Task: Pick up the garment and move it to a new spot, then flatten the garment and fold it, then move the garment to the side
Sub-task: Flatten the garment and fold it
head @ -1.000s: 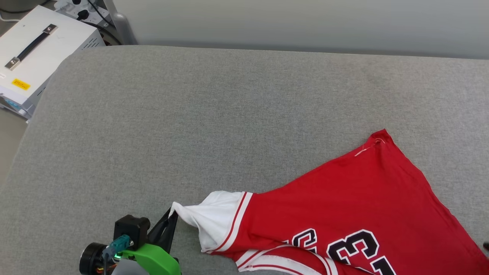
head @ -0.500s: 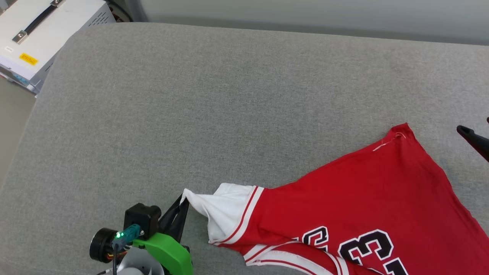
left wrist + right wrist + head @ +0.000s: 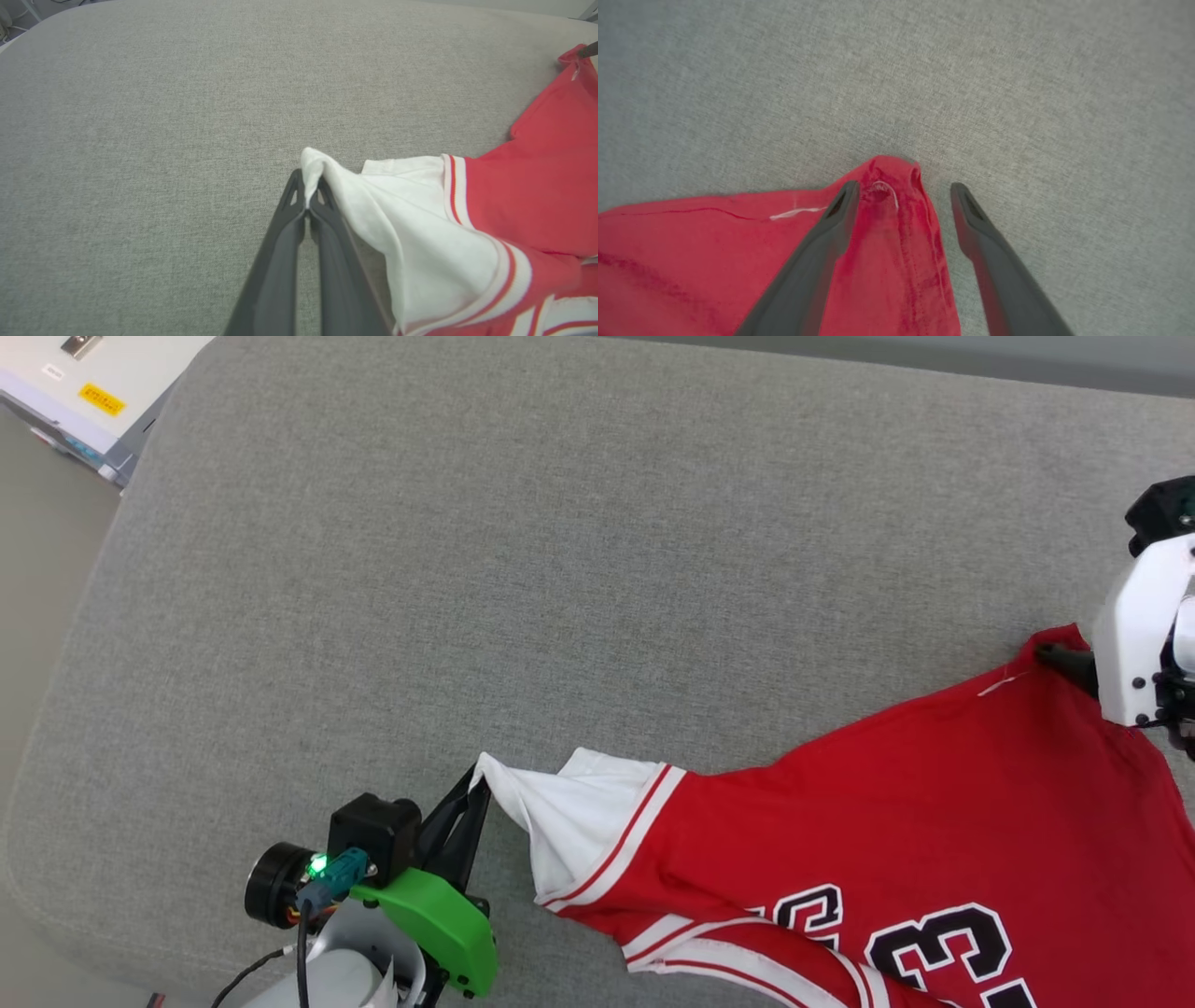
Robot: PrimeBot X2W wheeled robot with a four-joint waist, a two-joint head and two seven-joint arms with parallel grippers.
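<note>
Right gripper (image 3: 904, 186) has arrived at 3 o'clock, wide open astride the corner (image 3: 892, 170) of the shirt (image 3: 887, 821) on the cushion (image 3: 467, 569); left gripper (image 3: 308, 185) stays clamped on its sleeve (image 3: 397, 210), so flattening looks next.

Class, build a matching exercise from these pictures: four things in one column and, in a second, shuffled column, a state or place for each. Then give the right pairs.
Column one
1. left gripper
2. right gripper
3. red garment corner
4. white box

Column two
A. lies between two spread fingers
B. beyond the edge of the grey cushion, at the upper left of the head view
C. shut on the tip of the white sleeve
D. open, one finger over red cloth, the other over grey

Pairs: 1-C, 2-D, 3-A, 4-B
</note>
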